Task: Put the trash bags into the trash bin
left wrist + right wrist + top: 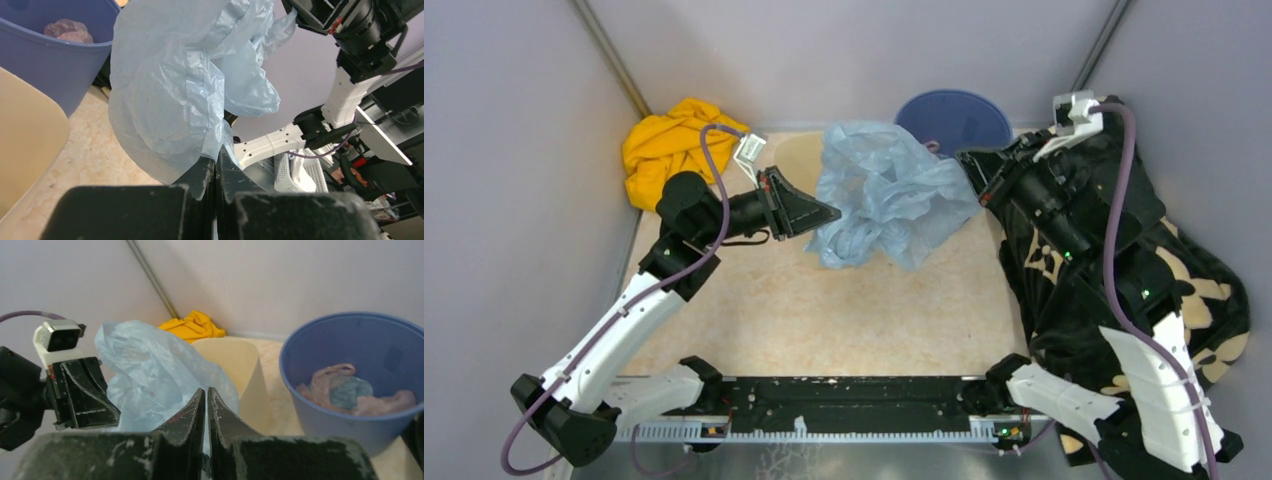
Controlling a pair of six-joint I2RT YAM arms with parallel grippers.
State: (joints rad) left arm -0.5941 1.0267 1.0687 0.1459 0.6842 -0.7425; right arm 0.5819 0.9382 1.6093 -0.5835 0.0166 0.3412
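The pale-blue, crinkly trash bag (886, 195) hangs bunched between my two grippers above the table's far middle. My left gripper (832, 212) is shut on the bag's left edge; in the left wrist view a fold of the trash bag (170, 95) is pinched at the tips of that gripper (216, 157). At the bag's right edge my right gripper (972, 185) is shut on it, and a thin strip of the trash bag (150, 375) runs between its nearly touching jaws (206, 390). The cream trash bin (796, 158) stands behind the left gripper, partly hidden by the bag.
A round blue bucket (954, 118) with crumpled pinkish material inside stands at the back right, close to the bin (235, 365). A yellow cloth (669, 145) lies in the back left corner. A black flowered cloth (1124, 270) covers the right side. Grey walls close in the table.
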